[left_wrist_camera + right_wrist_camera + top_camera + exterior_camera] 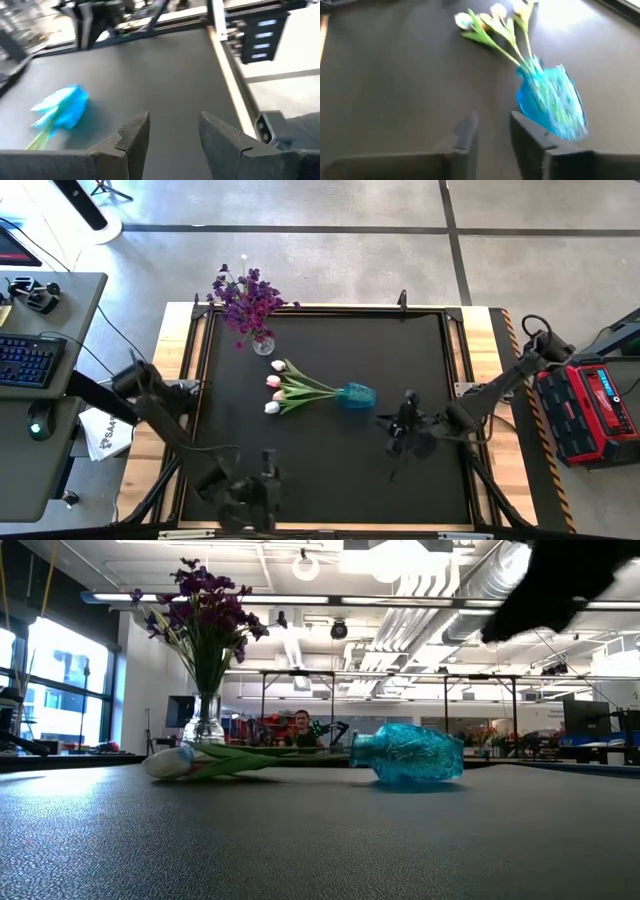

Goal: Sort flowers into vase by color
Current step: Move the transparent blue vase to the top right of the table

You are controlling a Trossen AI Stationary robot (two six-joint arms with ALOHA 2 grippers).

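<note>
Overhead, black mat (330, 450) on wood-edged table (170, 370); grey floor (330, 265) around.

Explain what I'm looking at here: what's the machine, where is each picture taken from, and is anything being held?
Two dark robot arms work at a black table. One picture looks down from overhead, one looks level across the tabletop, and two come from cameras on the wrists. A clear vase of purple flowers stands upright near the far edge. A blue vase lies tipped over mid-table, tulips sticking from its mouth. The right hand is beside it, holding nothing. The left hand waits open at the near edge.
</note>
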